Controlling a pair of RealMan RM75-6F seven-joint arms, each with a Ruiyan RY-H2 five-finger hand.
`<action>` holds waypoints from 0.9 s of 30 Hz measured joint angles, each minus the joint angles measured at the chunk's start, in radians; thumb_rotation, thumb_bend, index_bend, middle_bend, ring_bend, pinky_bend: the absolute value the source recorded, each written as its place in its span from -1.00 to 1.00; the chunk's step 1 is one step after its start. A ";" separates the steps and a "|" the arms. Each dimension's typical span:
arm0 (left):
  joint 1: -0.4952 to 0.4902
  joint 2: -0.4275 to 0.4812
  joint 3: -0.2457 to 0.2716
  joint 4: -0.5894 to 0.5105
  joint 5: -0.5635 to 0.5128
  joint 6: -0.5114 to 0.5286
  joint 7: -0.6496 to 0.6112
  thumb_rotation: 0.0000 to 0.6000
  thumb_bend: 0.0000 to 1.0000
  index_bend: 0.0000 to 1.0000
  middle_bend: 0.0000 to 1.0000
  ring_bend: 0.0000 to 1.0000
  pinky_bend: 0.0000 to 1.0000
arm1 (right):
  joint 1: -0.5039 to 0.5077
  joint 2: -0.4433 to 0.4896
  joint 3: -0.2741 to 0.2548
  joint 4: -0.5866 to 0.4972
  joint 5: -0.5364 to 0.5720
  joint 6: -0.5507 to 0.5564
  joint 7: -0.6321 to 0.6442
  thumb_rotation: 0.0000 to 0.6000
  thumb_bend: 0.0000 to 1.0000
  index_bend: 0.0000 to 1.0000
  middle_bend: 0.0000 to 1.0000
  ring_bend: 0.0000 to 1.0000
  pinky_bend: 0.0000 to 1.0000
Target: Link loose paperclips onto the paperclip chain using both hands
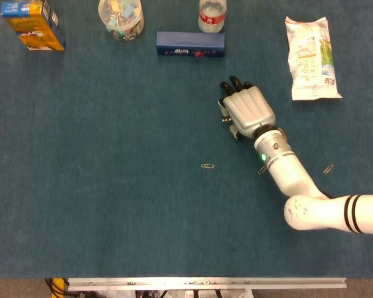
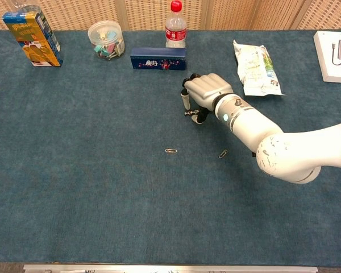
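Chest view, left to right: a yellow box, a tub of coloured clips, a blue box and a bottle stand along the far edge. One loose clip lies mid-table, long axis across the table; a second clip lies right of it, angled, close to the forearm. The chain sits under the right hand, only its left end showing, running left-right. Fingers are curled down over it; whether they actually pinch it cannot be told. Both loose clips lie nearer the robot than that hand. Head view shows a third clip further right. Left hand appears in neither view, so the right is nearer.
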 measured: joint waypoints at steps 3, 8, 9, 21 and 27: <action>0.003 -0.002 -0.001 0.005 0.001 -0.001 -0.006 1.00 -0.46 -0.30 -0.80 -0.90 -0.98 | 0.004 -0.007 0.002 0.009 0.004 -0.004 -0.005 1.00 -0.45 -0.05 -0.73 -0.90 -0.57; 0.005 -0.005 -0.001 0.016 0.002 -0.005 -0.013 1.00 -0.46 -0.30 -0.80 -0.90 -0.98 | 0.007 -0.014 0.004 0.018 0.010 -0.013 -0.011 1.00 -0.45 -0.05 -0.73 -0.90 -0.57; 0.005 -0.006 -0.002 0.016 0.002 -0.005 -0.013 1.00 -0.46 -0.30 -0.80 -0.90 -0.98 | 0.008 -0.014 0.003 0.018 0.012 -0.015 -0.013 1.00 -0.45 -0.05 -0.73 -0.90 -0.57; 0.009 -0.008 -0.006 0.019 0.002 -0.009 -0.012 1.00 -0.46 -0.30 -0.80 -0.90 -0.98 | 0.003 0.038 -0.010 -0.061 0.035 -0.027 -0.025 1.00 -0.45 -0.03 -0.73 -0.90 -0.57; 0.011 -0.007 -0.007 0.011 0.004 -0.009 -0.006 1.00 -0.46 -0.30 -0.80 -0.90 -0.98 | 0.000 0.091 -0.027 -0.143 0.050 -0.017 -0.041 1.00 -0.45 0.01 -0.73 -0.90 -0.57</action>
